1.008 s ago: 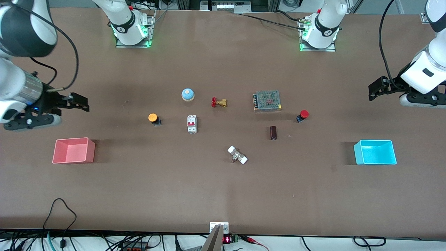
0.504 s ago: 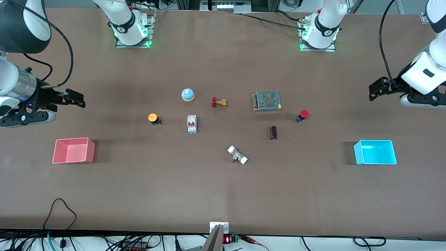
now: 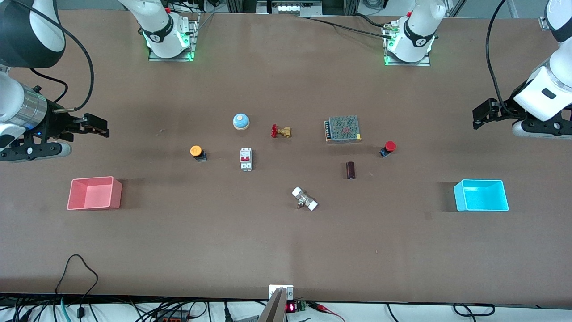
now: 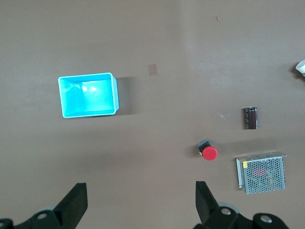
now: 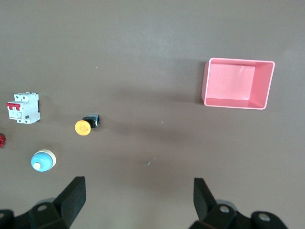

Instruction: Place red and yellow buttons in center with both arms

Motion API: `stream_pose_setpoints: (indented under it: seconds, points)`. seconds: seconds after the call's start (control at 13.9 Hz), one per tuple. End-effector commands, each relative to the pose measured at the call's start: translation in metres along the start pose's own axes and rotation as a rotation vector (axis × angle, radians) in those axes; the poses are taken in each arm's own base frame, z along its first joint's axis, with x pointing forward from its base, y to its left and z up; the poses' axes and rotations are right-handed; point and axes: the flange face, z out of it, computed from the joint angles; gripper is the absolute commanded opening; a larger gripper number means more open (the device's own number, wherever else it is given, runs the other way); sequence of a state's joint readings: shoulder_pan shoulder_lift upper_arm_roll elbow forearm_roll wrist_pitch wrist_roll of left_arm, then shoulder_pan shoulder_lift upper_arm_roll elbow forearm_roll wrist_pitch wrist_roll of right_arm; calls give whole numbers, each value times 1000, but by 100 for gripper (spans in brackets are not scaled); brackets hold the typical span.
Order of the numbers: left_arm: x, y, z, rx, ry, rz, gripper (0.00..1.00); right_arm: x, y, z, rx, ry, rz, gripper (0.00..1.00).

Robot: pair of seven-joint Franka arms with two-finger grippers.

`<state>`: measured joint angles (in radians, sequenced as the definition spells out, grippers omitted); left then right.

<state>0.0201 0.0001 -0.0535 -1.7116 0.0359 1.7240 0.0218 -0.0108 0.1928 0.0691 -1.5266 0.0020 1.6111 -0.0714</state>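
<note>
Both grippers hang wide open and empty over the table ends, the left gripper [image 4: 138, 202] short of the red button [image 4: 208, 151], the right gripper [image 5: 138, 200] short of the yellow button [image 5: 85, 126].

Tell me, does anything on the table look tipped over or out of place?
Both buttons stand upright: the yellow button near the breaker, the red button beside the power supply. Nothing looks spilled or damaged.

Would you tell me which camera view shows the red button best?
The left wrist view: the red button appears largest there, cap and dark body distinct. The front view shows it smaller, beside the metal mesh box. The right wrist view misses it.
</note>
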Motion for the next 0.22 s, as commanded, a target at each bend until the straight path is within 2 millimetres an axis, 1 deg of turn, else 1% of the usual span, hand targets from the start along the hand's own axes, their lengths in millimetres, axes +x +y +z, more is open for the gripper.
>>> stream_pose_setpoints:
  seconds: [0.0, 0.07, 0.14]
  points:
    - [-2, 1, -2, -12, 0, 4, 100, -3, 0, -8, -5, -4, 18, 100]
    - [0, 2, -6, -12, 9, 5, 100, -3, 0, -8, -5, -4, 18, 100]
    - [1, 2, -6, -13, 8, 4, 100, -3, 0, -7, -5, -6, 16, 100]
